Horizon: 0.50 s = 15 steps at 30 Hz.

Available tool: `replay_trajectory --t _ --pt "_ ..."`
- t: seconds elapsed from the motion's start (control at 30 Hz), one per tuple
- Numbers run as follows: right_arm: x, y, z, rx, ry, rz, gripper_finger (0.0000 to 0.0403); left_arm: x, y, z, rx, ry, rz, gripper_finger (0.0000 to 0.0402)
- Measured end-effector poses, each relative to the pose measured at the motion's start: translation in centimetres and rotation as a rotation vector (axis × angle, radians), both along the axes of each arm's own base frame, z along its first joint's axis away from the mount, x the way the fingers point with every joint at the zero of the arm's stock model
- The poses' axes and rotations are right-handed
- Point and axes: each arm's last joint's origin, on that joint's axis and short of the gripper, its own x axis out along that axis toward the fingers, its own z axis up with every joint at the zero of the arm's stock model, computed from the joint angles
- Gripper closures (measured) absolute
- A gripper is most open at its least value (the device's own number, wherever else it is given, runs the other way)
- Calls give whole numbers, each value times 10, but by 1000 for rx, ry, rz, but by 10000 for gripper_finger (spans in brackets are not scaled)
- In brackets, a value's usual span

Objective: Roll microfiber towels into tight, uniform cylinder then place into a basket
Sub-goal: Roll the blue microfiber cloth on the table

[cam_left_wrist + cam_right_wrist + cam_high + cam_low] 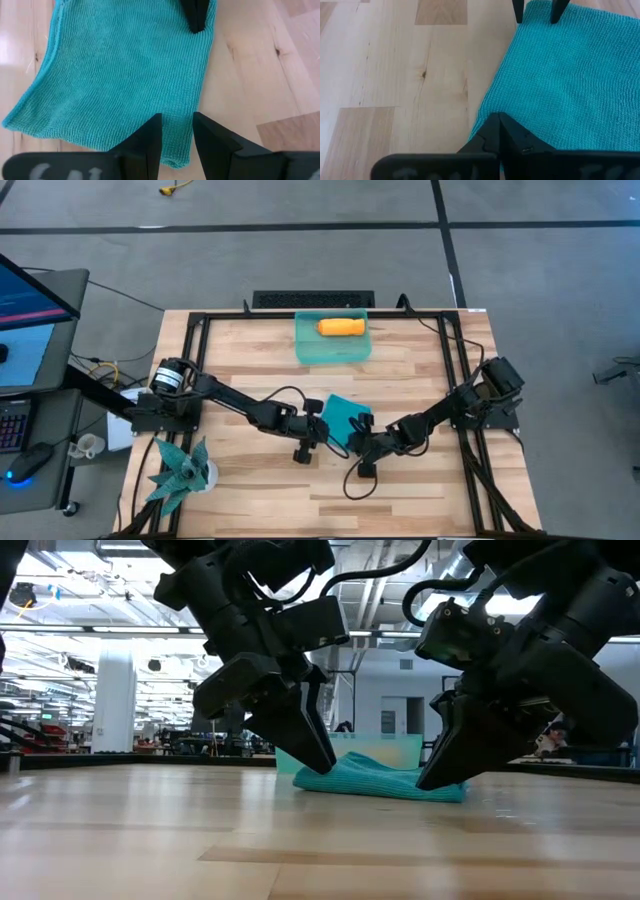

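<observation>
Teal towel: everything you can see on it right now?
The teal towel is a ribbed microfiber cloth lying on the wooden table, folded flat, not yet rolled. It sits between both arms. The left gripper, fingers slightly apart, stands on one edge. The right gripper is shut at the opposite edge; whether it pinches cloth is unclear.

No text can be read on anything.

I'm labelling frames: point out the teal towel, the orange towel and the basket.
teal towel [120, 75]: left wrist view, middle of the cloth.
orange towel [340, 328]: high view, middle of the roll.
basket [332, 354]: high view, bare floor near its front wall.
</observation>
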Motion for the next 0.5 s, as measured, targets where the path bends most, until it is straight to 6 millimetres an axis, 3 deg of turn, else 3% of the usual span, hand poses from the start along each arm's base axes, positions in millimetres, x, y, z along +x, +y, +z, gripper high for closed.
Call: replay_trajectory --t 0.5 --pt "-1 0 -1 -1 5 0 383 -11 13 -18 -99 39 17 299"
